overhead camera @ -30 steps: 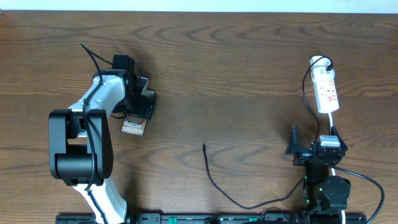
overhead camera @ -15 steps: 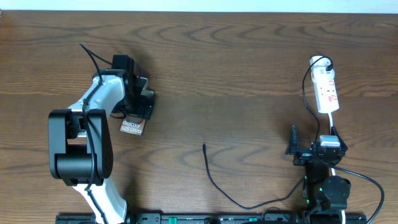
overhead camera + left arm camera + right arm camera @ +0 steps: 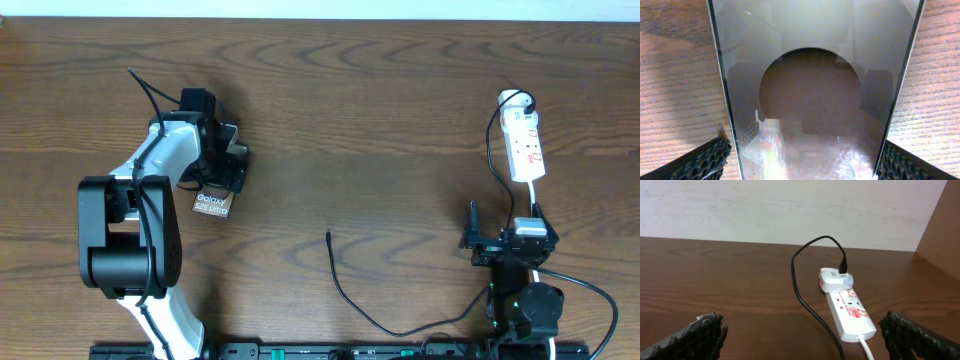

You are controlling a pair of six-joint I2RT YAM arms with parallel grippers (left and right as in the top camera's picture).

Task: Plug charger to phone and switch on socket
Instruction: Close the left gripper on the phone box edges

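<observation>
My left gripper (image 3: 802, 159) is standing spread wide over the phone (image 3: 810, 75), its pads (image 3: 710, 159) sitting right at the two long edges. Whether they are pressing in or only flanking it I cannot tell. The phone is lying flat on the table (image 3: 400, 100), its long axis running straight away from my wrist, so I am straddling it across its width. In the overhead view its short end with the white lettering is showing on the side nearer my base. Well off to the right of that, the charger (image 3: 345, 290) is lying loose. Its plug tip (image 3: 328, 236) is pointing away from my base, roughly along the phone's length rather than at either short end. My right gripper (image 3: 800, 340) is hanging open with nothing between its fingers, facing the socket (image 3: 850, 311) ahead of it, where a black lead is sitting in the white adapter (image 3: 832, 278). The tip is resting between my two arms; with my left occupied at the phone, I am judging the right the freer one to fetch it.
</observation>
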